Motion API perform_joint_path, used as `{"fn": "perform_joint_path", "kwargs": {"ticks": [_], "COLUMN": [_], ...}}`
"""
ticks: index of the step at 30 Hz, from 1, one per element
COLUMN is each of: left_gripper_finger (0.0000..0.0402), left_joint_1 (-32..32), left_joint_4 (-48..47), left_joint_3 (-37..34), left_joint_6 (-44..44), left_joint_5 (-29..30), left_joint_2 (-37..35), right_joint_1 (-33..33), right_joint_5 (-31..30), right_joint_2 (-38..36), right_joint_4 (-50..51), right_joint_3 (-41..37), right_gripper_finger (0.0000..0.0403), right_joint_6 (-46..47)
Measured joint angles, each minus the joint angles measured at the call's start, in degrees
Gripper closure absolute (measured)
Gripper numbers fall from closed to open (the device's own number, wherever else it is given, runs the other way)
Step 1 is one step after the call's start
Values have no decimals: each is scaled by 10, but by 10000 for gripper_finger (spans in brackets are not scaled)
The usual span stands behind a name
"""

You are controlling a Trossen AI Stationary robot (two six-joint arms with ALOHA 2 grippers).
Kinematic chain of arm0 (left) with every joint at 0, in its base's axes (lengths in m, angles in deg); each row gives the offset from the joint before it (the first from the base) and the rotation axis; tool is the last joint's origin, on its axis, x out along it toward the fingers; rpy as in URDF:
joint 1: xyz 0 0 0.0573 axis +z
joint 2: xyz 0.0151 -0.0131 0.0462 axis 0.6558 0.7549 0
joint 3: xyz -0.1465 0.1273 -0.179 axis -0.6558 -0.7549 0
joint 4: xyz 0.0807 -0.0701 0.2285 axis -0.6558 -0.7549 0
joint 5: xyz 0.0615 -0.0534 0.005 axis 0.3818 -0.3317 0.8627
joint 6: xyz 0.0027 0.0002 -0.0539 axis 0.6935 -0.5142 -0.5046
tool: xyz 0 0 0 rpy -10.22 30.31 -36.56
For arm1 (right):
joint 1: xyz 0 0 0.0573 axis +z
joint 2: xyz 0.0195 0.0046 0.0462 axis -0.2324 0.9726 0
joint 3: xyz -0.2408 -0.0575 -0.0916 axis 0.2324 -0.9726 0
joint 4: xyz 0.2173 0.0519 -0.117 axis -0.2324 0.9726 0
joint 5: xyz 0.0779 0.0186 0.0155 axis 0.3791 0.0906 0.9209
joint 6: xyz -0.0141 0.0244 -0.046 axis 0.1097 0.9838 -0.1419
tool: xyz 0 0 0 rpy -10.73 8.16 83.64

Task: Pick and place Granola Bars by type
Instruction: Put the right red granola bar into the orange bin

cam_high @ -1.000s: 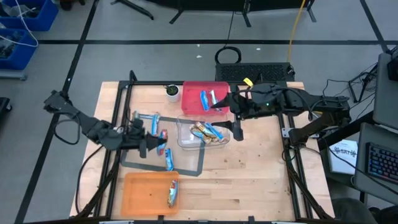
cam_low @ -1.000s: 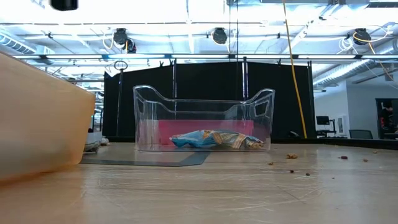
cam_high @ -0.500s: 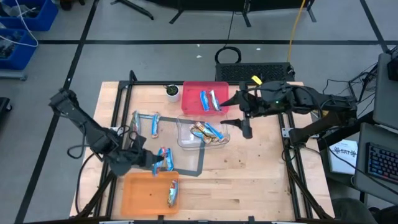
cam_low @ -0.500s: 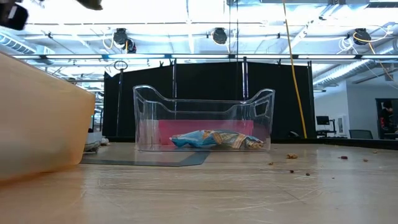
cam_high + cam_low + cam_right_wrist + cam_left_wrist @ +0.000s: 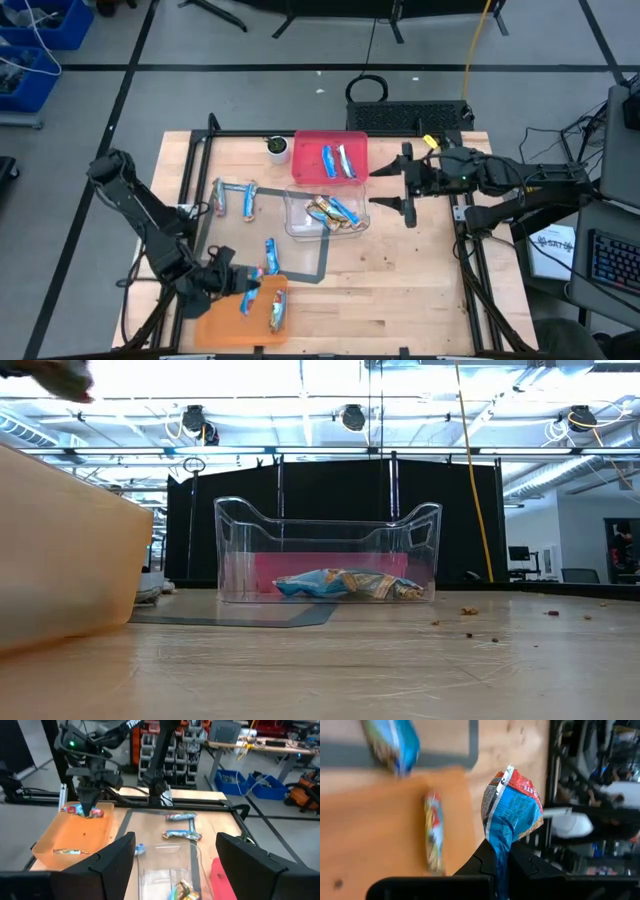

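Observation:
My left gripper [image 5: 236,287] is shut on a blue, white and red granola bar [image 5: 512,810] and hangs over the far edge of the orange tray [image 5: 222,318], where another bar [image 5: 277,312] lies flat. One blue bar [image 5: 270,254] lies on the grey mat. Two bars [image 5: 235,197] lie at the mat's far left. The red tray [image 5: 308,172] holds two blue bars [image 5: 337,160]. The clear bin [image 5: 296,226] holds several bars [image 5: 334,211]. My right gripper [image 5: 387,187] stands open in the air to the right of the clear bin, with nothing between its fingers. My left gripper pinches the bar around its middle between its two fingers [image 5: 482,862]. The bar sticks out beyond the fingertips, lifted clear above the orange tray. Both its ends are free.
A small white cup [image 5: 277,148] stands at the far edge, left of the red tray. In the low view the orange tray's wall [image 5: 60,560] fills the left and the clear bin [image 5: 328,550] stands mid-table. Crumbs [image 5: 466,612] dot the bare wood on the right.
My left gripper has carried the bar from over the grey mat toward the table's near edge and down, to above the orange tray, rolling its wrist on the way. My right gripper has drawn back from the red tray toward the table's right edge, staying open.

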Motion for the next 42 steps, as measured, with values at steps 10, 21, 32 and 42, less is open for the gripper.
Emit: {"fn": "perform_joint_path", "kwargs": {"ticks": [10, 21, 32, 42], "left_gripper_finger": [387, 387, 387, 319], "left_joint_1": [4, 9, 9, 9], "left_joint_4": [83, 116, 180, 211], "left_joint_3": [0, 0, 0, 0], "left_joint_6": [-14, -17, -15, -11], "left_joint_5": [-30, -49, -66, -66], "left_joint_2": [99, 170, 252, 270], "right_joint_1": [4, 10, 10, 9], "right_joint_5": [3, 35, 35, 34], "right_joint_2": [-90, -127, -128, -147], "right_joint_4": [-156, -178, -178, -141], "right_joint_3": [-137, -159, -159, -159], "right_gripper_finger": [135, 135, 135, 135], "right_joint_6": [4, 37, 58, 99]}}
